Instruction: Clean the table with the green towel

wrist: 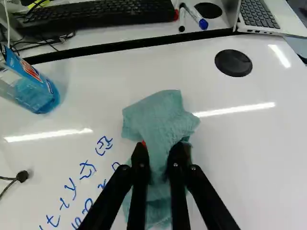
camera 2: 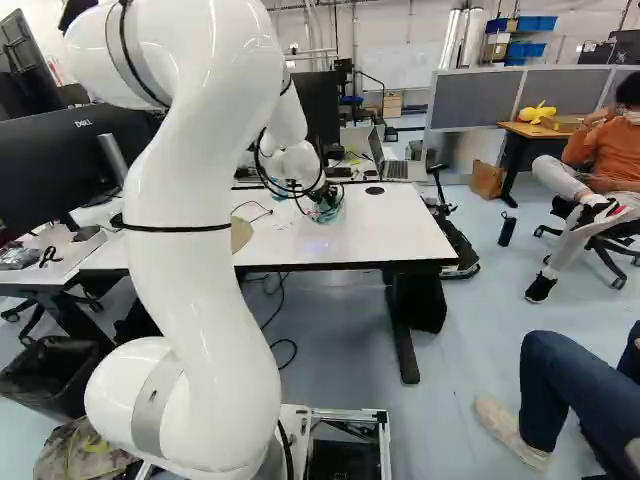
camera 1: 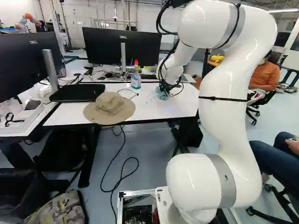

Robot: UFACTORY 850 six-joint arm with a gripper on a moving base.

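OK so, biggest stuff first: the white table (camera 2: 390,225) takes up most of the scene in front of the base; a second white desk (wrist: 86,40) butts up behind it across a dark seam; then there's the white arm (camera 1: 224,93), big and curvy at three o'clock in the left base view, reaching out over the table; a black monitor (camera 1: 121,46) sits around eleven o'clock in that same view, and a tan floppy hat (camera 1: 110,100) lies on the table at nine.

For the wrist view, call twelve straight ahead of the gripper (camera 2: 322,196); a laptop (wrist: 261,14) is at one o'clock over on the far desk, and a black keyboard (wrist: 100,14) at eleven, same desk; fingers are clamped on the bunched green towel (wrist: 160,115), one on each side of it; the towel itself is down on the table, part of it fanned out toward twelve; the clear bottle (wrist: 36,93) with blue liquid stands at ten; blue handwriting (wrist: 74,189) runs along the tabletop around eight, near the towel; a round black disc (wrist: 233,63) is at one, nearer than the laptop; smallest is a little black cable end (wrist: 22,176) at nine.
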